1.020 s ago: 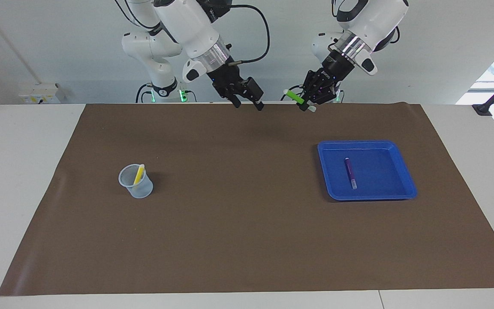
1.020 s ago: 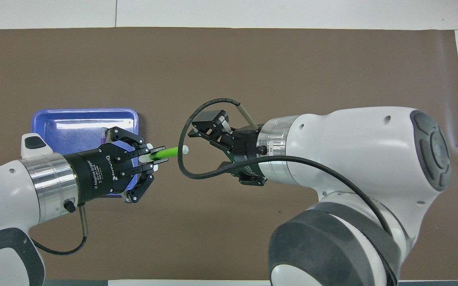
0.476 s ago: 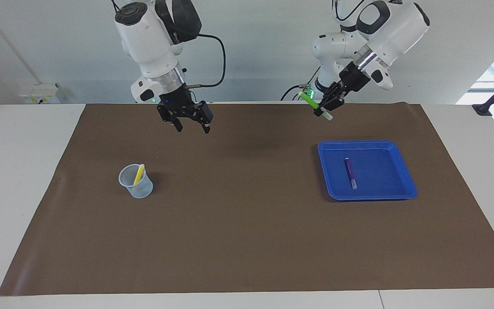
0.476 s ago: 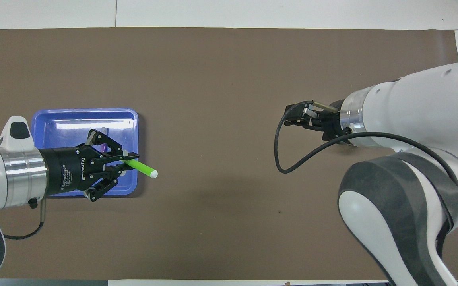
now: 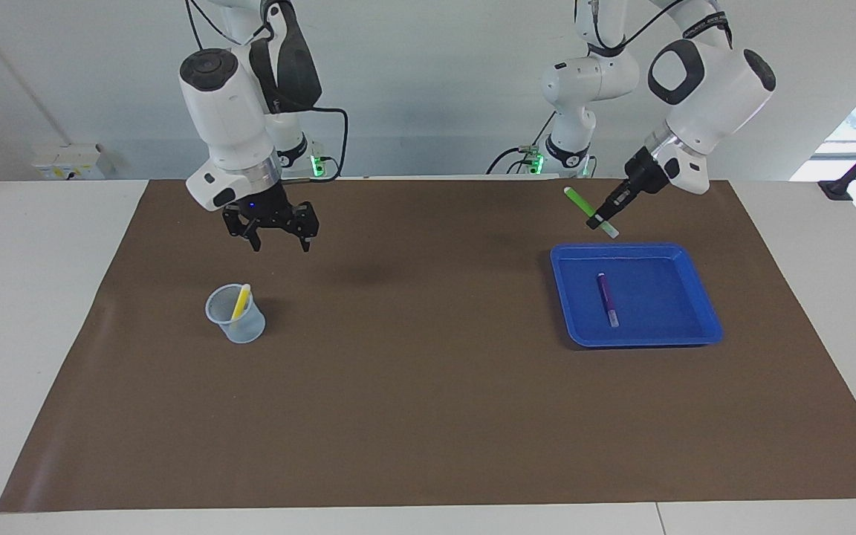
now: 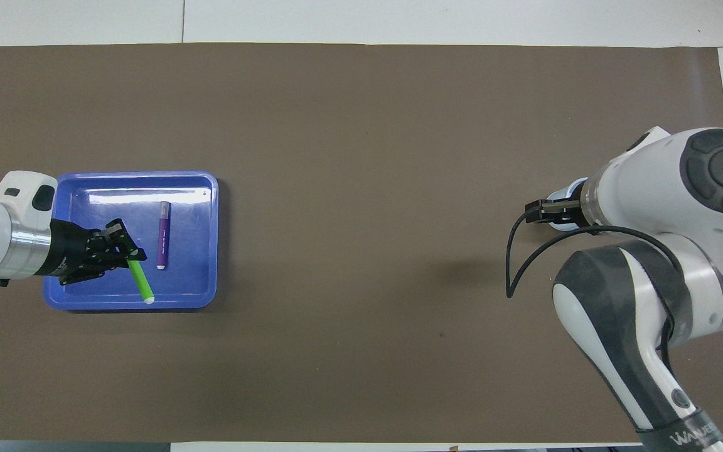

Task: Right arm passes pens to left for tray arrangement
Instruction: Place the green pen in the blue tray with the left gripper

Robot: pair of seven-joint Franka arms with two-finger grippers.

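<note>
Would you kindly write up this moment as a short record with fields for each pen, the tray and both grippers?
green marker pen: held tilted in the air by the left gripper, over the tray
slim purple marker pen: lying flat in the shallow square blue plastic tray
yellow marker pen: standing slanted in the small translucent cup
left gripper: shut on the green pen
right gripper: holding nothing, in the air over the brown mat, above the cup

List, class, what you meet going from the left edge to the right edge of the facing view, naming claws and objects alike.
Cup with yellow pen → right claw → green pen in the shut left claw → blue tray holding the purple pen.
</note>
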